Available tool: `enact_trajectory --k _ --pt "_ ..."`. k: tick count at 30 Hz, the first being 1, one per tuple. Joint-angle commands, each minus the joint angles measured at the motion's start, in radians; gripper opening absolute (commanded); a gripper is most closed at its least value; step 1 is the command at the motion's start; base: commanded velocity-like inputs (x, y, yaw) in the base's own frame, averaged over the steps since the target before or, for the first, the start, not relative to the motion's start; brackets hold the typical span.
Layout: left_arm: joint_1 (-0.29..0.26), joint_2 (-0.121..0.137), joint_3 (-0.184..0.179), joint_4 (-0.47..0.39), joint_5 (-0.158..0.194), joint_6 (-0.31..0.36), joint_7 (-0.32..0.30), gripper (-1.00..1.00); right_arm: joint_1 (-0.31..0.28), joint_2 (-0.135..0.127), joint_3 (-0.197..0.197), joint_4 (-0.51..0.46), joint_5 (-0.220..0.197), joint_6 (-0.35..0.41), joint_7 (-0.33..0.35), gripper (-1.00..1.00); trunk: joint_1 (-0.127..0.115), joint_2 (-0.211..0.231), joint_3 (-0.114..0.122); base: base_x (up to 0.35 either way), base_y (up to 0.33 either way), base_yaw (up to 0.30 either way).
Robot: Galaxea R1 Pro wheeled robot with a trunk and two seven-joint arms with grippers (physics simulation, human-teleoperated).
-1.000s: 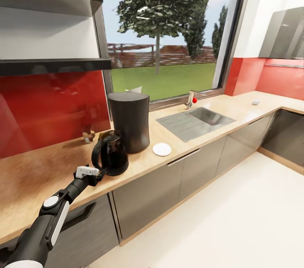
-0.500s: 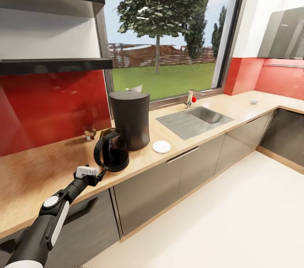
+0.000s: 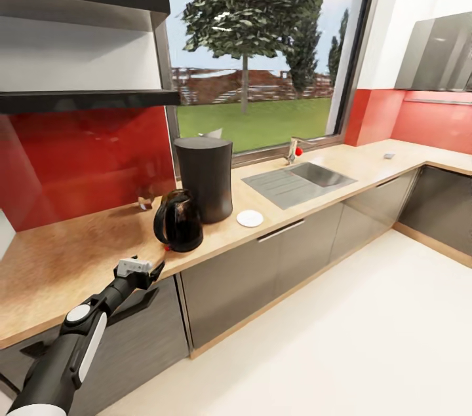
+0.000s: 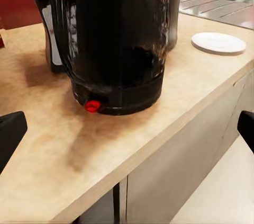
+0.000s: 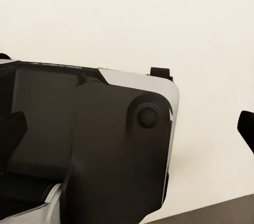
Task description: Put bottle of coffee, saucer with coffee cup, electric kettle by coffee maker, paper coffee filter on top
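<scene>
We found the electric kettle [image 3: 177,221] standing on the kitchen countertop [image 3: 78,259], touching or just beside the coffee maker [image 3: 204,177], with the saucer [image 3: 250,218] on that machine's other side. The left gripper [image 3: 147,271] hung off the counter edge, fingers apart and empty; the right gripper's [image 5: 127,128] fingertips also stood apart. We judged the kettle near the front edge, so a careless sweep of the arm could knock it off.
</scene>
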Motion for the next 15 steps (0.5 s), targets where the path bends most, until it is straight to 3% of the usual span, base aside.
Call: enact_trajectory --k 1,3,9,10,13,15 --pt "0.0 0.0 0.003 -0.002 -0.003 0.006 -0.008 1.0 -0.001 0.0 0.008 0.001 -0.01 -0.003 0.004 1.0 0.001 -0.002 -0.002 -0.02 0.0 0.0" --pt "0.01 0.001 0.003 -0.002 -0.002 0.001 -0.012 1.0 -0.001 0.0 0.007 0.001 -0.01 -0.003 0.004 1.0 0.001 -0.002 -0.002 -0.012 0.0 0.0" --pt "0.146 0.0 0.002 -0.001 0.001 -0.226 -0.009 1.0 -0.001 0.003 0.007 -0.001 -0.01 -0.004 0.004 1.0 0.001 -0.002 -0.002 -0.002 0.0 0.0" --pt "0.196 0.0 0.003 -0.001 0.013 -0.294 -0.008 1.0 -0.001 0.005 0.007 -0.001 -0.011 -0.004 0.004 1.0 0.001 -0.002 -0.002 0.0 0.0 0.0" --pt "0.254 0.0 0.003 -0.001 0.06 -0.349 -0.008 1.0 -0.001 0.007 0.007 -0.001 -0.011 -0.005 0.004 1.0 0.001 -0.002 -0.002 0.0 0.0 0.0" --pt "0.302 0.0 0.003 -0.001 0.112 -0.388 -0.009 1.0 -0.001 0.008 0.007 -0.002 -0.012 -0.006 0.004 1.0 0.001 -0.002 -0.002 0.0 0.0 0.0"
